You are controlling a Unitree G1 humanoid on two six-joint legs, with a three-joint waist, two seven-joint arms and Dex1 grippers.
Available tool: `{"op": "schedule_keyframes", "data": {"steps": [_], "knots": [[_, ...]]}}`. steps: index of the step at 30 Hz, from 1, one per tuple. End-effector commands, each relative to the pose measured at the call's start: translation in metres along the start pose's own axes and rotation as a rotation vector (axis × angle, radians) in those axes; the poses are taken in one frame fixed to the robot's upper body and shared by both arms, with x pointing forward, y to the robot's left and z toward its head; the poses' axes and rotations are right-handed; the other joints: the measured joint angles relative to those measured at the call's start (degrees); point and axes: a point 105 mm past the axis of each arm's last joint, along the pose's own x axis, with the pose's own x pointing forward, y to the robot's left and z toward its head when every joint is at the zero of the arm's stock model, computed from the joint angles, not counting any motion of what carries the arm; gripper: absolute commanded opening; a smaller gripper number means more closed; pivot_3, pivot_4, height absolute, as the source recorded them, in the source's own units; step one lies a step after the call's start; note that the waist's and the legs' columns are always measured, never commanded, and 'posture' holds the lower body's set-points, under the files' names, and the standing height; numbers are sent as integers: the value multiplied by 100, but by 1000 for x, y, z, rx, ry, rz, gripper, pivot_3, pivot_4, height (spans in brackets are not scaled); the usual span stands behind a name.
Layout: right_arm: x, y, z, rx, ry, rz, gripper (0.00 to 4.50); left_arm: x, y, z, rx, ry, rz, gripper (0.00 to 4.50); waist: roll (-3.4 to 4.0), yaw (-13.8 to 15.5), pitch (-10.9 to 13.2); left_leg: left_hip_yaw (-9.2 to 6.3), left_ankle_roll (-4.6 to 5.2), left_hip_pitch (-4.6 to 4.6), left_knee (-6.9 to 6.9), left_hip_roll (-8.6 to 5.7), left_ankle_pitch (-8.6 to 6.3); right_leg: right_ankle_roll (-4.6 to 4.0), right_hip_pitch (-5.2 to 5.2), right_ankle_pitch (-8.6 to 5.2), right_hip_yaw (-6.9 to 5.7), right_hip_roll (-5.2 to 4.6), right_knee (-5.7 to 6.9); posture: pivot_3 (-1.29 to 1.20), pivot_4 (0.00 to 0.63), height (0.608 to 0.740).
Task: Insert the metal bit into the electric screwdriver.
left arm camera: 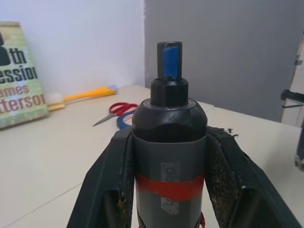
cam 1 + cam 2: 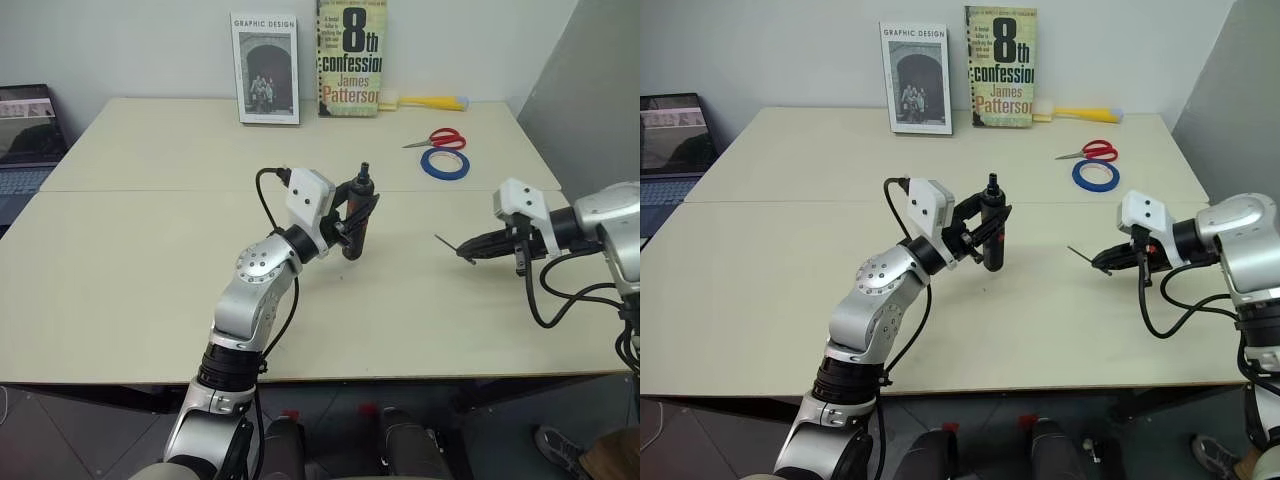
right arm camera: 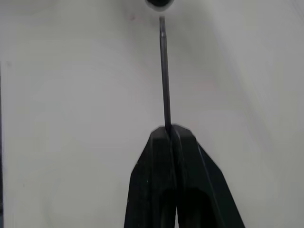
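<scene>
The electric screwdriver [image 2: 358, 215] is a black cylinder with a red band [image 1: 169, 186] and a blue-marked tip [image 1: 169, 59]. It stands nearly upright above the table's middle, clamped between the fingers of my left gripper [image 2: 352, 222]. The metal bit [image 3: 164, 71] is a thin dark rod. It sticks out from the closed tips of my right gripper [image 2: 468, 252] and points left toward the screwdriver [image 2: 992, 228], with a wide gap between them. In the eye views the bit [image 2: 446, 243] hangs just above the table on the right.
Two books [image 2: 265, 68] lean on the back wall. Red scissors [image 2: 438, 138], a blue tape roll [image 2: 445, 164] and a yellow-handled brush [image 2: 428, 102] lie at the back right. A laptop [image 2: 25, 140] sits off the table's [image 2: 130, 280] left edge.
</scene>
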Motion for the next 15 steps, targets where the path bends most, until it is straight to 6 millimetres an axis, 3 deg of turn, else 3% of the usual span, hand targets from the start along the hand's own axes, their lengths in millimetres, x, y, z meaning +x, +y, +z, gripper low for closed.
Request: {"op": "schedule_keyframes", "data": {"steps": [1, 5, 15], "knots": [[-13, 5, 33, -15, -151, -76, 0, -1, -7, 18, 44, -92, 6, 1643, 0, -3, 0, 0, 0, 0, 2, 0, 0, 0, 0, 1, 0, 0, 0, 0, 150, 740], [-14, 14, 54, 10, -291, -141, 0, -8, -12, -7, 49, -60, 34, 1643, 0, 0, -1, 1, 0, 0, 1, 1, 0, 2, 1, 2, 2, 0, -2, 0, 150, 740], [-4, 4, 101, 85, -580, -322, 0, -9, -7, -28, 59, -46, 146, 1643, 0, 55, -1, 2, 2, -2, 7, 0, 1, -16, 0, -2, 4, 1, -4, 0, 150, 740]]}}
